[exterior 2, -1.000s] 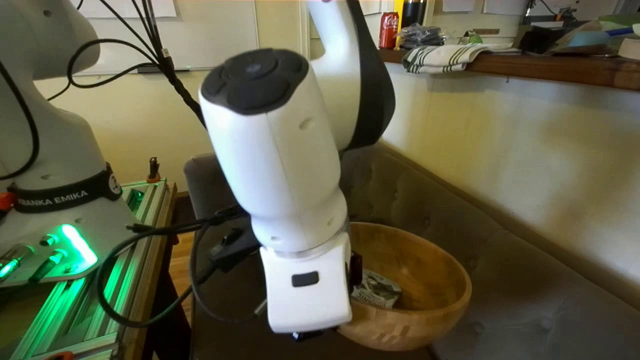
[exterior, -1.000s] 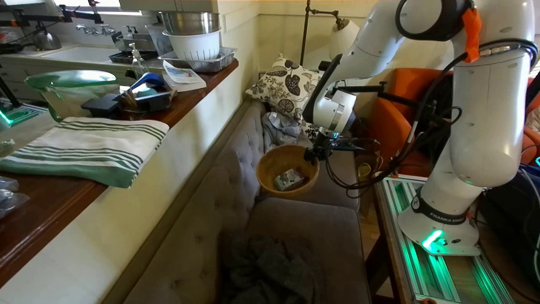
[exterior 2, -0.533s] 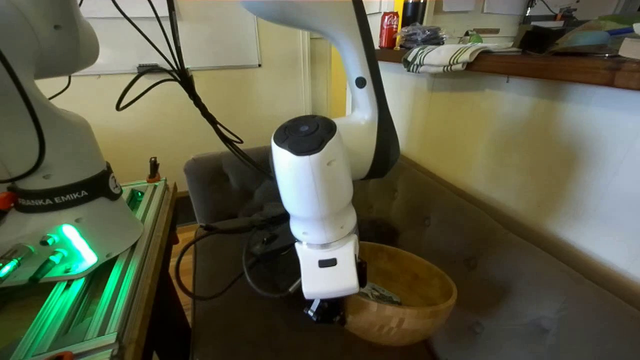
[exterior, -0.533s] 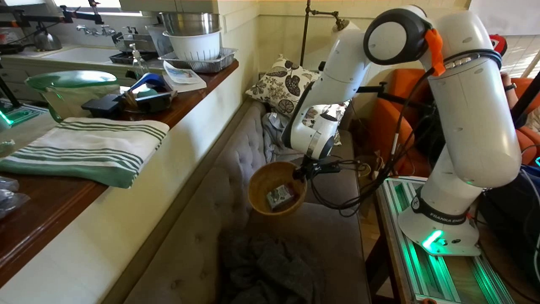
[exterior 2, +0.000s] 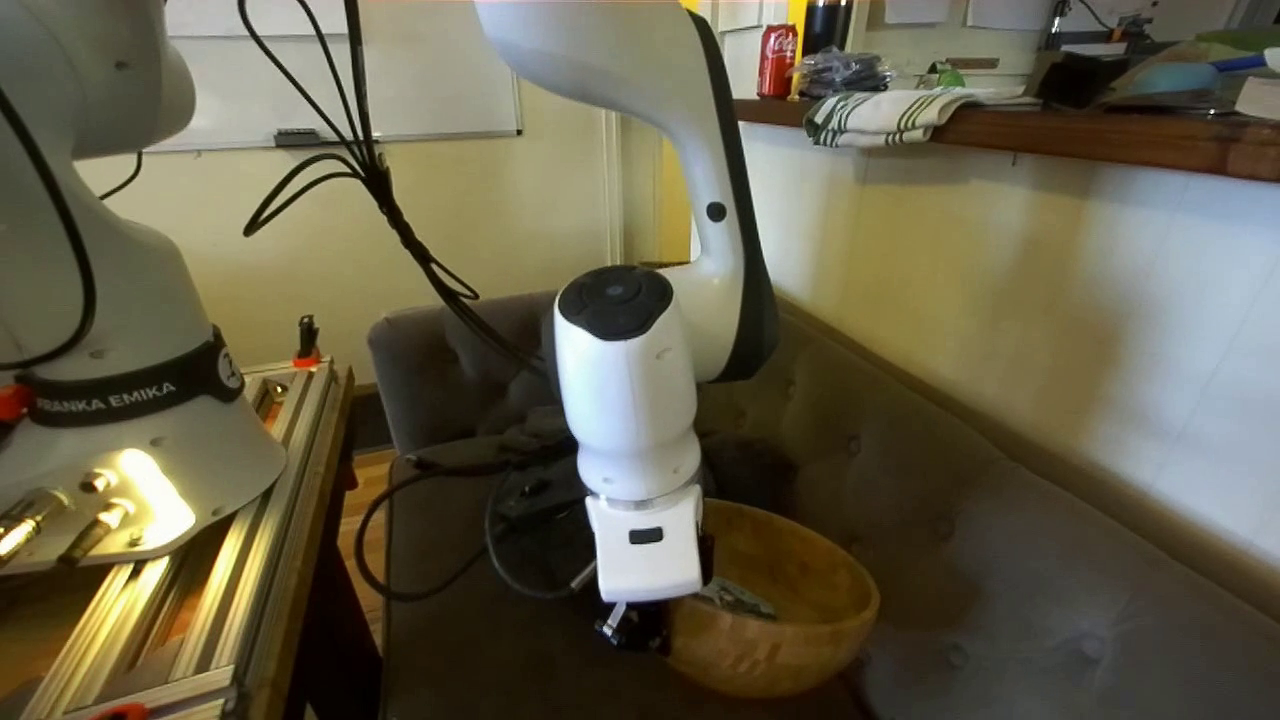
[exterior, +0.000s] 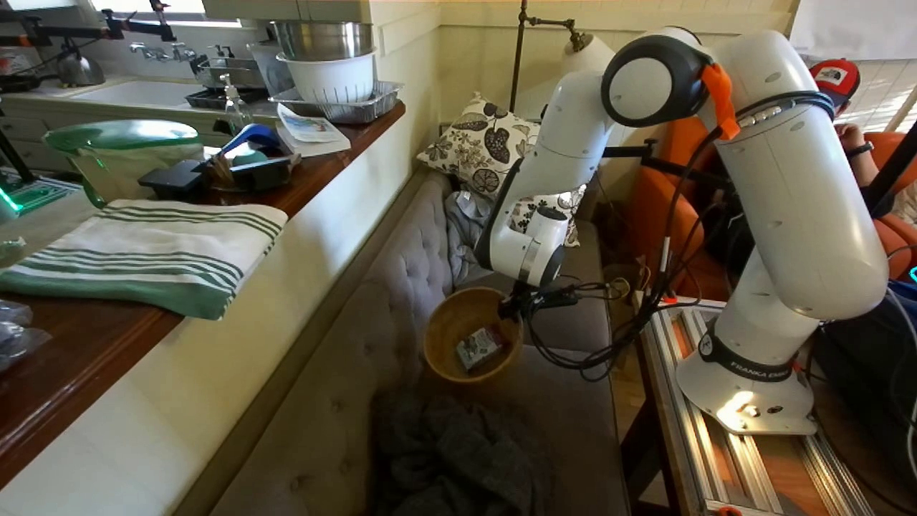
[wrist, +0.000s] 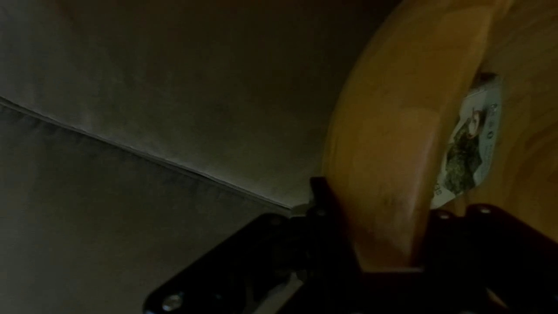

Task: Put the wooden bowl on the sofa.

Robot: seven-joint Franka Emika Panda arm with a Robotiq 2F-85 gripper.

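Where the sofa (exterior: 566,401) stretches out, the wooden bowl (exterior: 460,313) is low over its seat or resting on it; I cannot tell which. It should prove rigid, fairly heavy and sleek enough to slip, so its thick rim is the sensible hold. The claw (wrist: 379,218) pinches that rim from inside and out. A small packet (wrist: 468,148) lying inside could slide if the bowl tips.

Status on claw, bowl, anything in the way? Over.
Claw gripping wooden bowl. Bowl over sofa, contact unclear. Dark cloth nearby, possibly in the way.
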